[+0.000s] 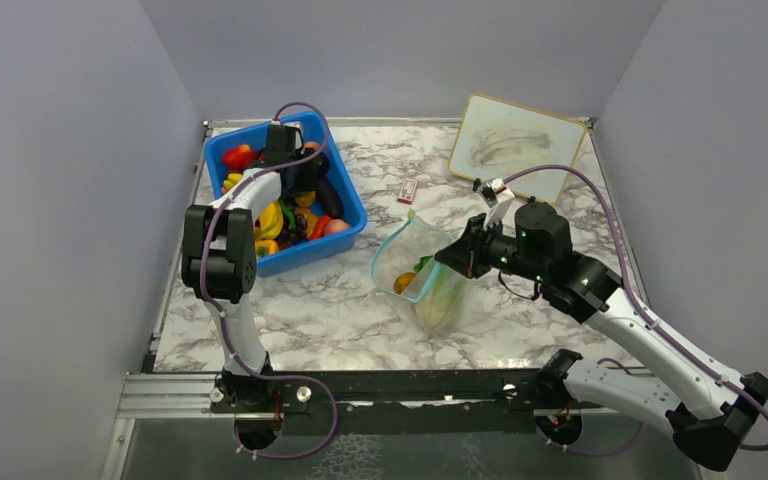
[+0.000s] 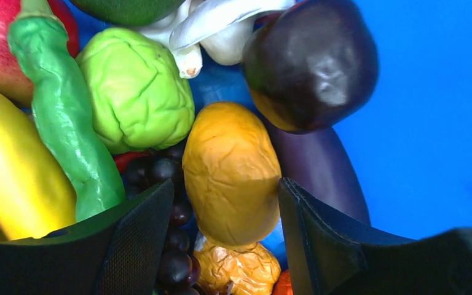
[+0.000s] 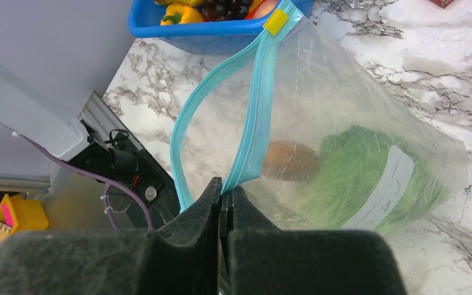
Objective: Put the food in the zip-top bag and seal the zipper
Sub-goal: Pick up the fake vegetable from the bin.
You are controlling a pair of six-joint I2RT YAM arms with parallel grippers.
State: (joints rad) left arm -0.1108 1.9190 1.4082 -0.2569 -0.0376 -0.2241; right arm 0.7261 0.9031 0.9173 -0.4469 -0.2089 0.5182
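The clear zip-top bag (image 1: 428,272) lies mid-table with its mouth held open; it also shows in the right wrist view (image 3: 344,123). Inside it are a green lettuce (image 3: 369,178) and an orange-brown round piece (image 3: 290,161). My right gripper (image 3: 224,190) is shut on the light-blue zipper (image 3: 255,123), lifting one lip. My left gripper (image 2: 226,209) is open, down in the blue bin (image 1: 345,190), its fingers either side of an orange wrinkled piece (image 2: 230,172). A purple eggplant (image 2: 326,169), a dark plum (image 2: 313,64) and a green cabbage (image 2: 135,86) lie around it.
The bin (image 2: 430,123) holds several more toys: yellow banana (image 2: 12,178), green pepper (image 2: 67,135), grapes (image 2: 160,172), garlic (image 2: 215,31). A small red-and-white box (image 1: 407,191) and a whiteboard (image 1: 515,145) lie at the back. Grey walls enclose the table.
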